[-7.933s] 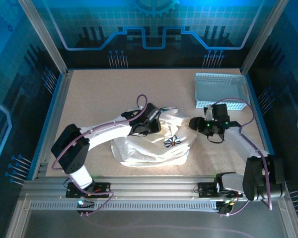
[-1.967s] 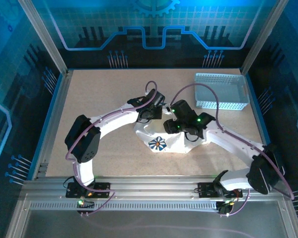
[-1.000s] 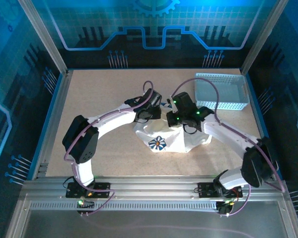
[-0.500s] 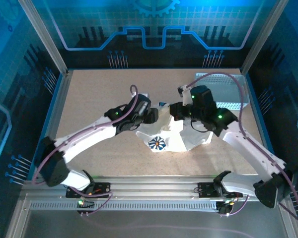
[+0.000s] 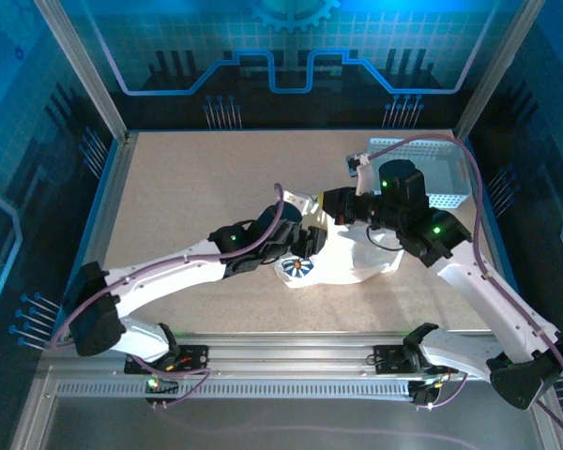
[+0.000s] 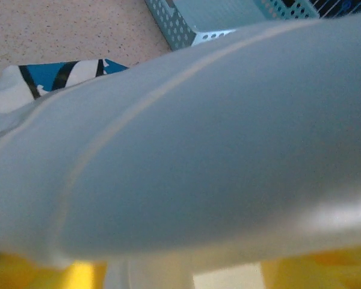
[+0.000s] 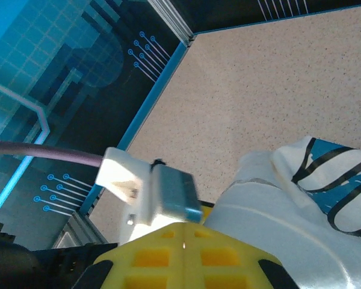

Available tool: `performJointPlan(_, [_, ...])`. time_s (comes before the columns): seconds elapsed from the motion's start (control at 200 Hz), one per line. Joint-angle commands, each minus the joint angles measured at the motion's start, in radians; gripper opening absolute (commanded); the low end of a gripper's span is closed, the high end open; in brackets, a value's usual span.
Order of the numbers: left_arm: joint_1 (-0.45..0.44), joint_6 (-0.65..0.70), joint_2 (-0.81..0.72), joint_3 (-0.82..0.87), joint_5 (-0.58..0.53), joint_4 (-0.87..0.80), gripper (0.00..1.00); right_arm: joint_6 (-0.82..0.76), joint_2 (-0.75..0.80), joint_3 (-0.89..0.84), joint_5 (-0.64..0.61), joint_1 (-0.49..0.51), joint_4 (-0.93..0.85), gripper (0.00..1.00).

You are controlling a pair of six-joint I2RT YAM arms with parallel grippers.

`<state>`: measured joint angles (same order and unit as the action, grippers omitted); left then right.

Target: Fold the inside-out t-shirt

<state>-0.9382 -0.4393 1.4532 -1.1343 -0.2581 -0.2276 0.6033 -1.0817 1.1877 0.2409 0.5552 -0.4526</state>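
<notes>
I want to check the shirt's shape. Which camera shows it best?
Top external: most of the crumpled shirt is visible between the arms. Left wrist gives it close and blurred; right wrist, one printed fold.

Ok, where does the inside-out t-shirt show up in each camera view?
Top external: the inside-out t-shirt lies bunched mid-table, nearer the basket than the arms' bases.
Left wrist: it spreads across most of the frame, close to the lens.
Right wrist: lower right.
Shared landmark: its blue print with dark stripes, upper left in left wrist, right edge in right wrist.
</notes>
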Motion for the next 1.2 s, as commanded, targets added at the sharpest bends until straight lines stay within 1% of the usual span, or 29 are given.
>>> performJointPlan(0.0, [-0.001, 0.043, 0.040, -0.075, -0.020, 0.003, 0.51, 0.017, 0.033, -0.022, 0.016, 0.005, 0.010, 0.00])
performJointPlan(0.06, [-0.001, 0.043, 0.042, -0.073, -0.022, 0.013, 0.38, 0.006, 0.045, -0.030, -0.003, 0.003, -0.003, 0.00])
performJointPlan(0.145, [-0.002, 0.036, 0.026, -0.052, -0.009, 0.035, 0.19, -0.009, 0.066, -0.045, -0.068, -0.018, -0.039, 0.00])
performJointPlan(0.215, [-0.004, 0.024, 0.005, -0.025, 0.002, 0.044, 0.06, 0.001, 0.086, -0.070, -0.115, -0.074, -0.064, 0.00])
performJointPlan(0.255, [-0.006, 0.017, -0.011, -0.001, -0.002, 0.048, 0.00, 0.014, 0.093, -0.089, -0.113, -0.119, -0.065, 0.00])
performJointPlan(0.315, [-0.009, 0.000, -0.044, 0.038, -0.019, 0.051, 0.00, 0.029, 0.094, -0.117, -0.068, -0.191, -0.051, 0.00])
performJointPlan(0.365, [-0.012, -0.023, -0.077, 0.065, -0.046, 0.043, 0.00, 0.025, 0.080, -0.134, -0.043, -0.225, -0.044, 0.00])
performJointPlan(0.425, [-0.013, -0.056, -0.125, 0.092, -0.047, 0.045, 0.00, 0.002, 0.045, -0.139, -0.038, -0.236, -0.054, 0.00])
performJointPlan(0.545, [-0.014, -0.096, -0.191, 0.106, 0.005, 0.059, 0.00, -0.052, 0.002, -0.151, -0.061, -0.235, -0.073, 0.00])
performJointPlan(0.595, [-0.015, -0.101, -0.198, 0.096, 0.035, 0.061, 0.00, -0.079, 0.016, -0.167, -0.077, -0.230, -0.072, 0.12])
performJointPlan(0.64, [-0.014, -0.108, -0.198, 0.085, 0.051, 0.060, 0.00, -0.106, 0.039, -0.179, -0.092, -0.222, -0.079, 0.27])
performJointPlan(0.68, [-0.014, -0.112, -0.192, 0.073, 0.065, 0.054, 0.00, -0.133, 0.068, -0.186, -0.108, -0.210, -0.092, 0.38])
performJointPlan(0.765, [-0.011, -0.120, -0.177, 0.047, 0.080, 0.039, 0.00, -0.181, 0.134, -0.198, -0.142, -0.156, -0.132, 0.49])
performJointPlan(0.82, [-0.007, -0.123, -0.167, 0.033, 0.086, 0.031, 0.00, -0.213, 0.176, -0.206, -0.188, -0.087, -0.162, 0.54])
performJointPlan(0.915, [0.007, -0.131, -0.150, 0.004, 0.104, 0.014, 0.00, -0.233, 0.240, -0.229, -0.262, 0.048, -0.196, 0.57])
performJointPlan(0.99, [0.023, -0.139, -0.138, -0.014, 0.120, 0.000, 0.00, -0.213, 0.283, -0.268, -0.333, 0.159, -0.190, 0.60])
performJointPlan(1.05, [0.041, -0.149, -0.130, -0.028, 0.136, -0.010, 0.00, -0.183, 0.300, -0.302, -0.367, 0.225, -0.171, 0.60])
performJointPlan(1.13, [0.063, -0.156, -0.123, -0.040, 0.159, -0.015, 0.00, -0.139, 0.289, -0.379, -0.397, 0.277, -0.136, 0.60])
performJointPlan(1.195, [0.067, -0.152, -0.119, -0.050, 0.160, -0.022, 0.00, -0.116, 0.258, -0.408, -0.408, 0.284, -0.113, 0.58])
